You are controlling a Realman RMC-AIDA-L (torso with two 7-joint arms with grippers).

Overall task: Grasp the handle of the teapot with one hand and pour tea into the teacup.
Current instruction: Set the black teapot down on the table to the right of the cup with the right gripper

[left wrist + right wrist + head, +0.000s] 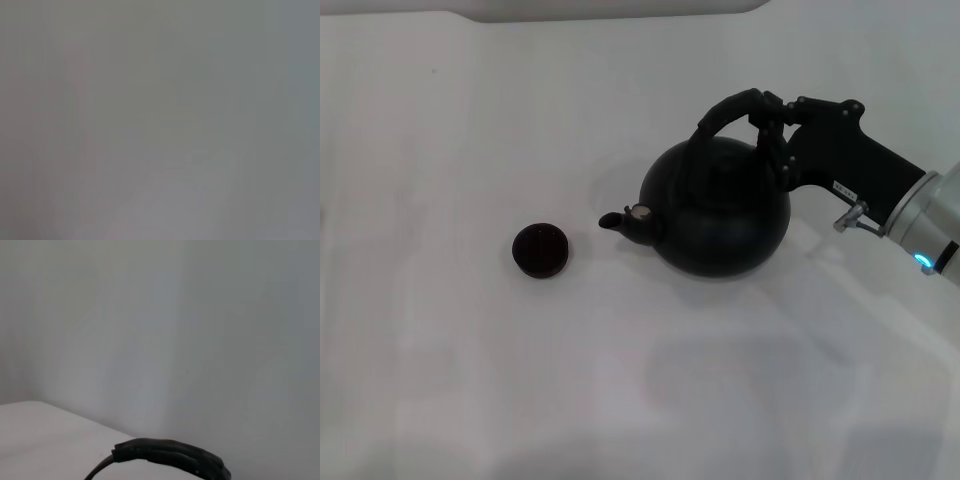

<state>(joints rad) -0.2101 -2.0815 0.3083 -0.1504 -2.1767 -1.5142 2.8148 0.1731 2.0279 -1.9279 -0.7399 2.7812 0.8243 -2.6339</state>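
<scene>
The round black teapot (720, 210) sits right of centre on the white table (620, 380), its short spout (617, 222) pointing left toward the teacup. Its arched black handle (725, 110) rises over the top. My right gripper (770, 125) reaches in from the right and is shut on the handle's right end. The ridged handle (170, 455) also shows in the right wrist view. The small dark teacup (540, 250) stands alone, just to the left of the spout. My left gripper is out of view.
A pale rounded edge (620, 10) runs along the table's far side. The left wrist view shows only a featureless grey surface.
</scene>
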